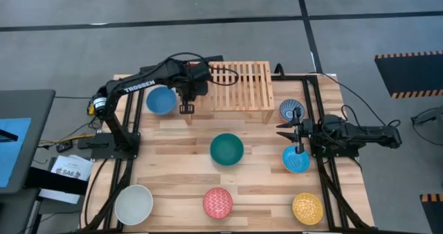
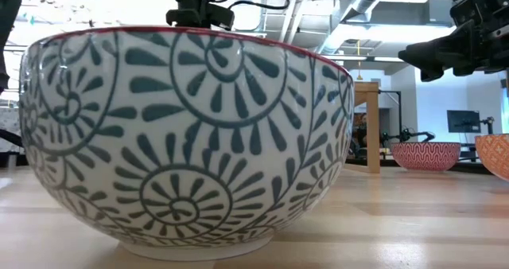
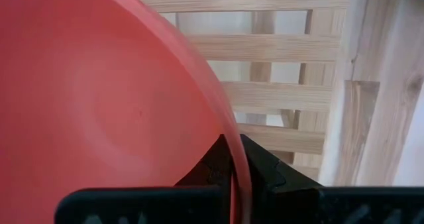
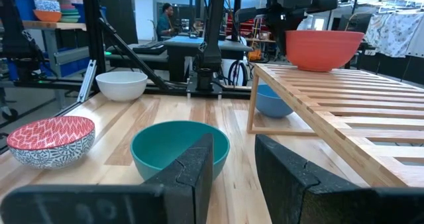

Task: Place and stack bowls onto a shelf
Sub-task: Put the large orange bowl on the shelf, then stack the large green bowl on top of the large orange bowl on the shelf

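- Worktop (image 1: 173, 140): pale plank top, carrying the shelf, the loose bowls and both arm bases.
- Shelf (image 1: 239, 88): low slatted light-wood rack at the middle of the worktop's far edge, standing on short legs.
- Left arm: base near the left edge, reaching across to the shelf's left end. Left gripper (image 3: 235, 159) has its fingers pinched tight on the rim of the red bowl (image 4: 323, 48), one finger inside the wall, one outside. In the right wrist view the bowl sits upright at the shelf's left end; whether its foot rests on the slats or hangs just above them I cannot tell.
- Right arm: stretched in from the right edge, low over the worktop. Right gripper (image 4: 233, 168) stands about half open with nothing between the fingers, pointing toward the teal bowl and the shelf.
- Teal bowl (image 1: 226, 149): upright near the worktop's centre, in front of the shelf.
- Blue bowl (image 1: 160, 100): upright beside the shelf's left front leg, below the left arm.
- White bowl (image 1: 133, 203): near-left corner.
- Red patterned bowl (image 1: 217, 202): middle of the near edge.
- Yellow patterned bowl (image 1: 307, 208): near-right corner.
- Light blue bowl (image 1: 295, 159): near the right edge, partly under the right gripper.
- Blue-white patterned bowl (image 1: 291, 110): just off the shelf's right end, toward the far-right corner.
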{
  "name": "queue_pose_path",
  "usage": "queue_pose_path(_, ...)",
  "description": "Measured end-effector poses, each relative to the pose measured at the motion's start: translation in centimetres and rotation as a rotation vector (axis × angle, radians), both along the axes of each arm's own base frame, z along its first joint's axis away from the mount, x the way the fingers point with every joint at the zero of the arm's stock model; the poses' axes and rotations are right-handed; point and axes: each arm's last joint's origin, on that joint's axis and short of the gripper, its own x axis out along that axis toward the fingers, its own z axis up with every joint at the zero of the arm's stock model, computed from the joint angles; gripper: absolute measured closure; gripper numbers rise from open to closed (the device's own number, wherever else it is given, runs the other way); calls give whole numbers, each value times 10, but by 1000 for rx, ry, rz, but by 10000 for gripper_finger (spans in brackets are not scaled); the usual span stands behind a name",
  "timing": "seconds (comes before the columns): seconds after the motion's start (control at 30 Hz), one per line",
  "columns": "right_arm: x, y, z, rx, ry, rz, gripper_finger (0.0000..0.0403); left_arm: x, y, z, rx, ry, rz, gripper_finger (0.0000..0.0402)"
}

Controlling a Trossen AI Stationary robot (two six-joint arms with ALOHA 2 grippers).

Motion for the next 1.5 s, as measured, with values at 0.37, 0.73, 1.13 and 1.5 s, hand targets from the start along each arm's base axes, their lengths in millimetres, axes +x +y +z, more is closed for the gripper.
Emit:
queue_pose_path(0.37,0,0,0,0,0,0,265,1,0,0,4,-6,-6,401)
queue_pose_path(0.73,0,0,0,0,0,0,265,9,4,2,48,-78,-60,377)
queue_pose_path(1.13,0,0,0,0,0,0,265,9,4,3,50,-91,-25,284)
queue_pose_path(1.5,0,0,0,0,-1,1,265,-1,-1,55,75,-271,-1,242)
